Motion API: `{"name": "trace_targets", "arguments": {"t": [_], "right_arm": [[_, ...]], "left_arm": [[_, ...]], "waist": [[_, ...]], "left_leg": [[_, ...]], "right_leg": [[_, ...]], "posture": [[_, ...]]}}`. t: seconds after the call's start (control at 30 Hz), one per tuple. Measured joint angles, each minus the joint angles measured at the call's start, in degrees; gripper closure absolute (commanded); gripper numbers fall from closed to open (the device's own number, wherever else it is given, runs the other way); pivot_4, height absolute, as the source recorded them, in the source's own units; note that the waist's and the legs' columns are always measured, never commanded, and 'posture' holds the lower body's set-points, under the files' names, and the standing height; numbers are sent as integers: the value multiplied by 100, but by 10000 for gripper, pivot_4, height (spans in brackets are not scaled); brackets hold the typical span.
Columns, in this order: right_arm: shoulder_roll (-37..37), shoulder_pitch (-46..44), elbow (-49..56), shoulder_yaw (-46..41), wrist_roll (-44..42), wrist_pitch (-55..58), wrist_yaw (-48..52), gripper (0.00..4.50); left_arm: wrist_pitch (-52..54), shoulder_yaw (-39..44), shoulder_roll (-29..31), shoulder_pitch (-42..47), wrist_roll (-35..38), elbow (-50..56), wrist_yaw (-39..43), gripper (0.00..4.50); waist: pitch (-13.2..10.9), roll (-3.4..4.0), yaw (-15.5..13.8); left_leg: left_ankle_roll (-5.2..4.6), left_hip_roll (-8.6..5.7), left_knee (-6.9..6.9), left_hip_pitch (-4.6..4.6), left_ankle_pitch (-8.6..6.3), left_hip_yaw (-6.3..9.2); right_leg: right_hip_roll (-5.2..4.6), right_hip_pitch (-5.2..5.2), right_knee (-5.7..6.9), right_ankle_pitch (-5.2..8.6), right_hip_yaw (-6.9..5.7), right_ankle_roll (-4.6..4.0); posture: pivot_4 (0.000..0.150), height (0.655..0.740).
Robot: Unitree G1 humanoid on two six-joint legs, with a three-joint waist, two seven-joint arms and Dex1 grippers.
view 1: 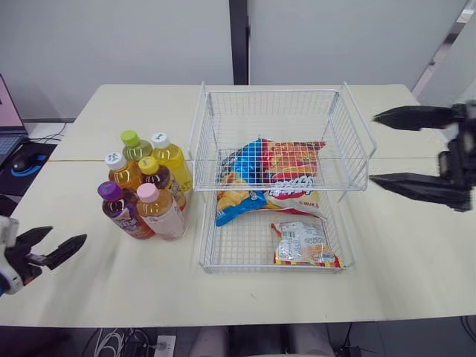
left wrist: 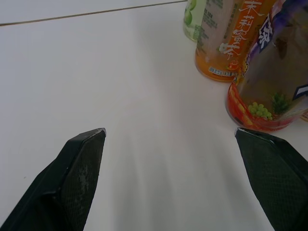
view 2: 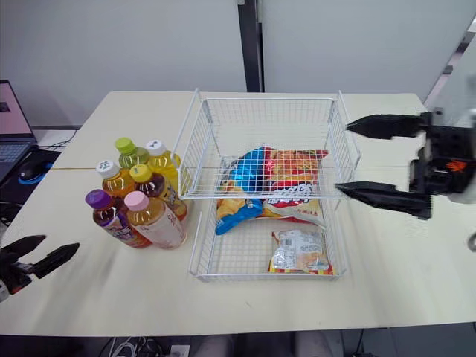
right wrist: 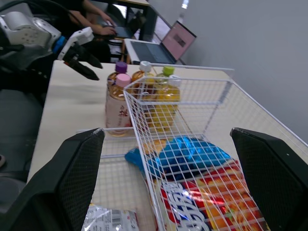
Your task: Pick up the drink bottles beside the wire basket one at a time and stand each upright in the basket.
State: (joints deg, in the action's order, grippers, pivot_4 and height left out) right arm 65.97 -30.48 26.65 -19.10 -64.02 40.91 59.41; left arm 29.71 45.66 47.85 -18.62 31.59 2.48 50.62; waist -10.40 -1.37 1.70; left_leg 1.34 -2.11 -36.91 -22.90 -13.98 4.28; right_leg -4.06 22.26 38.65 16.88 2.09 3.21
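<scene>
Bottles (view 1: 145, 186), six in a tight cluster, stand on the bench (view 1: 111, 282) just left of the basket (view 1: 208, 111). None is inside yet, so all the work remains. The left end effector (view 1: 67, 234) hangs released and empty near them. Snack bags (view 1: 275, 175) crowd the basket floor, but the upper tier is empty. The right end effector (view 1: 374, 147), spread wide and empty, hovers by the basket's right wall.

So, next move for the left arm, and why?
Probably ease the left gripper forward to the purple-cap bottle. The gripper is open and low over the table, and that bottle looks nearest of the six, all standing outside the basket.
</scene>
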Motion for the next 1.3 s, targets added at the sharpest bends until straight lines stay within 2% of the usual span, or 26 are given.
{"name": "trace_targets", "arguments": {"t": [0.17,0.37,0.63,0.9,1.07,1.3], "right_arm": [[-832,-805,10,1190,327,51,-169,0],[-1184,-1242,-55,1712,611,221,-163,0],[-1227,-1057,-87,1770,882,68,500,0],[-1215,-881,-98,1691,1021,-99,820,0],[-1206,-715,-101,1684,1129,-172,979,0],[-1273,-1075,-46,1716,1114,-3,881,0]], "left_arm": [[220,344,-219,-484,206,589,-14,376],[510,701,-396,-789,491,1298,-155,376],[1038,1084,-381,-907,1144,2030,-198,376],[1511,1328,101,-178,2000,2204,-359,376],[1353,1160,25,242,2089,2307,-555,376],[969,444,-504,427,1789,2470,-1014,376]], "waist": [[0,-1,-5],[1,-5,-75],[2,-8,-74],[2,-9,-71],[1,-8,-60],[1,-10,-24]], "left_leg": [[-1,-1,-1,-2,-1,-1],[-1,-2,-2,-2,-1,5],[-1,-2,-2,-1,-1,4],[-1,-4,-2,-1,-2,4],[-1,-5,-2,1,-2,3],[-1,-7,-2,0,-2,4]], "right_leg": [[-1,3,0,0,0,0],[-1,1,-3,-1,-7,0],[1,0,-3,-1,-9,-1],[2,-1,-3,-1,-10,0],[3,0,3,-1,-8,0],[3,-1,4,-2,-7,1]], "posture": [[1500,7400],[1500,7400],[1500,7400],[1500,7400],[1500,7400],[1500,7400]]}}
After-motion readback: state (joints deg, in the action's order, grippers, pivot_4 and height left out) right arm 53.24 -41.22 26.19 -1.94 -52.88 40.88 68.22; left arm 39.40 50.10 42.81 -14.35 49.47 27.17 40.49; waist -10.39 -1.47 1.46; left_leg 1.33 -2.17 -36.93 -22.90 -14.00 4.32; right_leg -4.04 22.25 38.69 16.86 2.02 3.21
